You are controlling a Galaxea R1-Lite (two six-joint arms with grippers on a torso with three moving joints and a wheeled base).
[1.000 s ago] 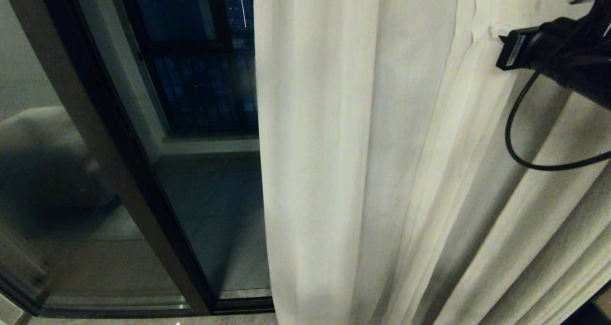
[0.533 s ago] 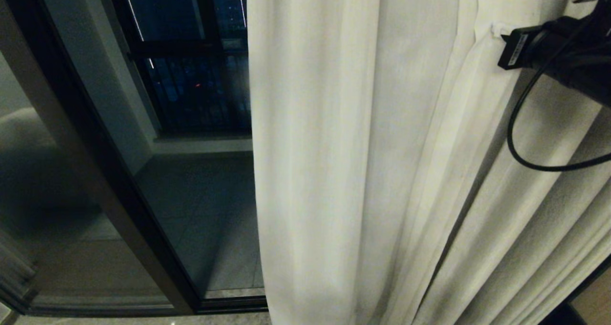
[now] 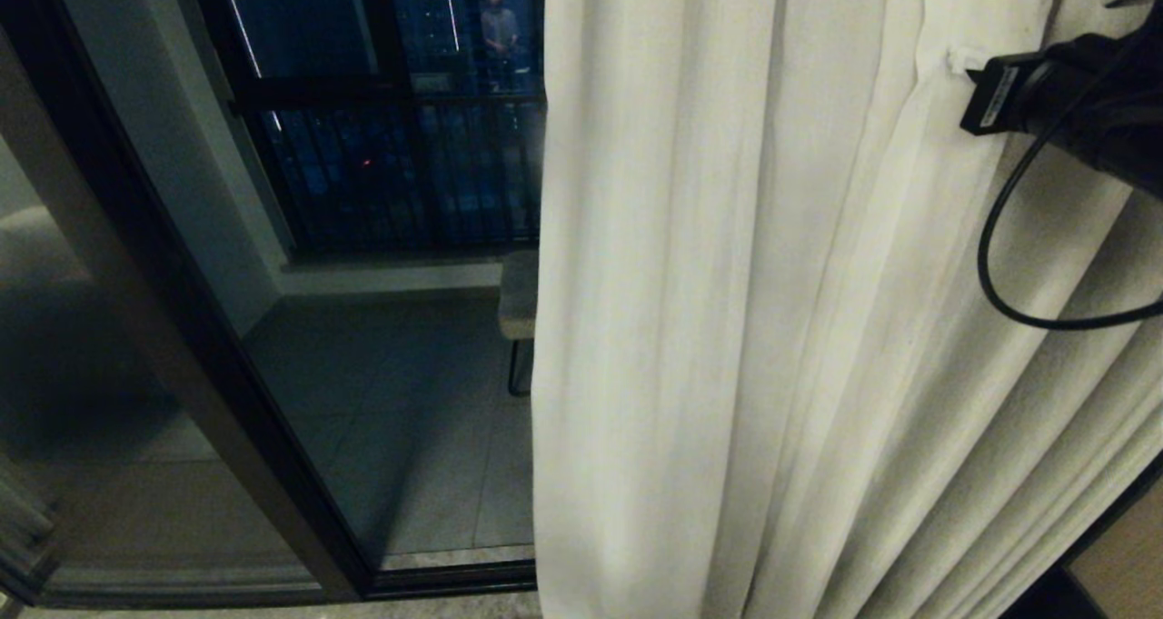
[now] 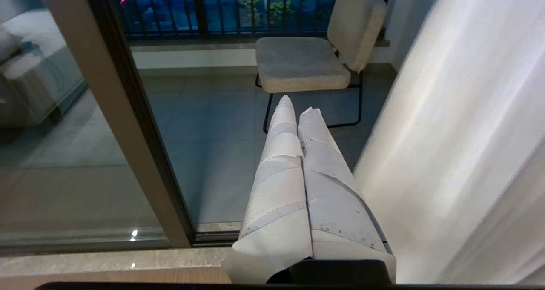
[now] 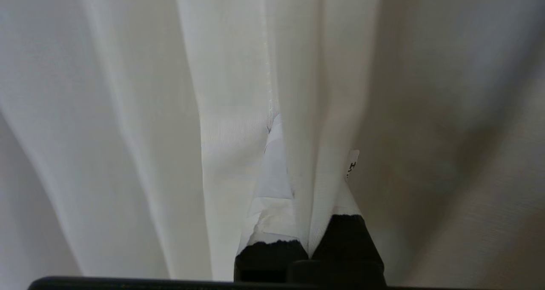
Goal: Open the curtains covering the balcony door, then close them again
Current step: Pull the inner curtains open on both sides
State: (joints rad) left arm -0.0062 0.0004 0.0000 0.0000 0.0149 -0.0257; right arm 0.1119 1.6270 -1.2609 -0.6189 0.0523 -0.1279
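Since a second ago: curtain edge sits further right in the head view, baring more glass, a chair and a reflected person; the door frame shifted too, so the camera also moved.
Head view: curtains (image 3: 727, 328) cover the right part; balcony door (image 3: 363, 283) glass lies bare on the left; right gripper (image 3: 956, 59) is nipped into a fold, high right.
Left wrist view: left gripper (image 4: 298, 111) shut tight on nothing, hanging near the sill before the door, the chair (image 4: 306, 60) beyond it.
Right wrist view: right gripper clamped on a curtain pleat.
Progress: opening looks part done; closing remains.
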